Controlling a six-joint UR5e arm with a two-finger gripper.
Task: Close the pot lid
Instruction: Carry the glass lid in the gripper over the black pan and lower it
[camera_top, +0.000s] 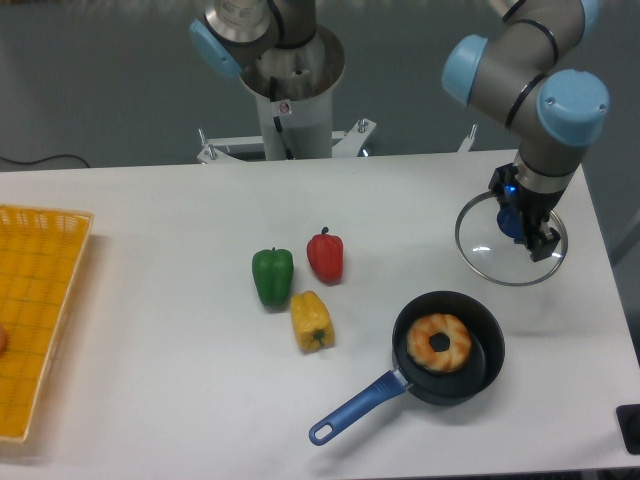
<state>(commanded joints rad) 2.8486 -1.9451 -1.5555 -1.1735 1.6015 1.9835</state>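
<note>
Pot (449, 349) front right, a doughnut (439, 341) in it — lid (480, 247) behind it, under the gripper (527, 228). Three peppers (299, 283) mid-table — basket (40, 300) far left.

We see the lid (478, 246), a clear glass disc with a thin metal rim, directly beneath the end effector (527, 228), whose fingers hide the centre knob; the lid is held in the gripper, raised above the counter. The pot (449, 347), a small black round saucepan, sits uncovered and upright below and to the left of the end effector in the view, near the lid. Its long blue handle (357, 408) points away toward the lower left. Something ring-shaped, orange and white, lies inside it.
</note>
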